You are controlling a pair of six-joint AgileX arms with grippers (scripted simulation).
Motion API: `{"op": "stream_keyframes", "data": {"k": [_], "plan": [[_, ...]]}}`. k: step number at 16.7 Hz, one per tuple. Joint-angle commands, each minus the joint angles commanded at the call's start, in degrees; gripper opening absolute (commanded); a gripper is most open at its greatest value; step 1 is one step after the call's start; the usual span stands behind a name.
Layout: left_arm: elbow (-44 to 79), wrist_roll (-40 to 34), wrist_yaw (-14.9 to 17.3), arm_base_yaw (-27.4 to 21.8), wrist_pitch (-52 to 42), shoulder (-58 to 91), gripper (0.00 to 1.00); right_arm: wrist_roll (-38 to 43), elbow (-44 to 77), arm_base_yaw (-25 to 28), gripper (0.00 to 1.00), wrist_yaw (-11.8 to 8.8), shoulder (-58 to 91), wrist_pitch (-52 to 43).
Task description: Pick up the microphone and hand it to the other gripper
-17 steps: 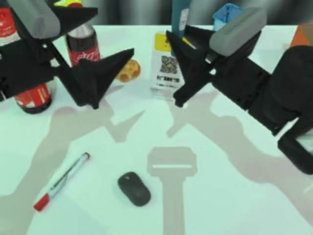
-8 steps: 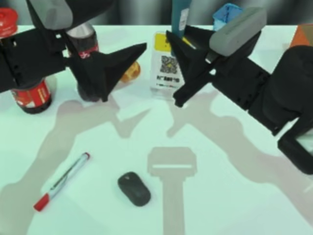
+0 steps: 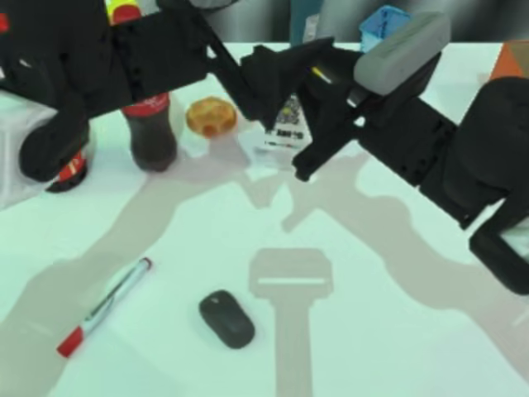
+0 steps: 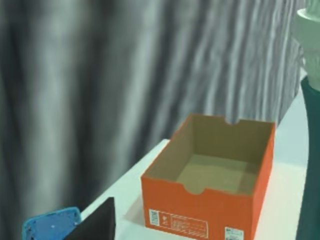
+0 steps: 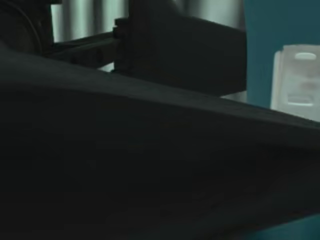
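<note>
The left gripper (image 3: 264, 74) has swung across from the bottles (big sweep!) to the centre. Near edge first: marker pen (image 3: 103, 306) and mouse (image 3: 226, 318) lie well apart, open table around them. Mid-table, the right gripper (image 3: 318, 124) appears clamped on the microphone (image 5: 295, 80), upright, presumably offered for the handover. The left is just beside it; spread or closed, I cannot tell. Beyond, the QR card (image 3: 285, 132) and orange box (image 4: 215, 185) crowd the back edge.
</note>
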Motion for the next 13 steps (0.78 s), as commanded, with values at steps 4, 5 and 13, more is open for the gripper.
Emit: {"op": "stream_keyframes", "data": {"k": [4,5,13], "plan": [[3.05,-0.13,-2.70,-2.77,0.84,3.77,1.00,0.00,0.00,0.00,0.00,0.00,0.00,0.00],[3.05,-0.13,-2.70,-2.77,0.84,3.77,1.00,0.00,0.00,0.00,0.00,0.00,0.00,0.00],[3.05,-0.13,-2.70,-2.77,0.84,3.77,0.55,0.00,0.00,0.00,0.00,0.00,0.00,0.00]]}}
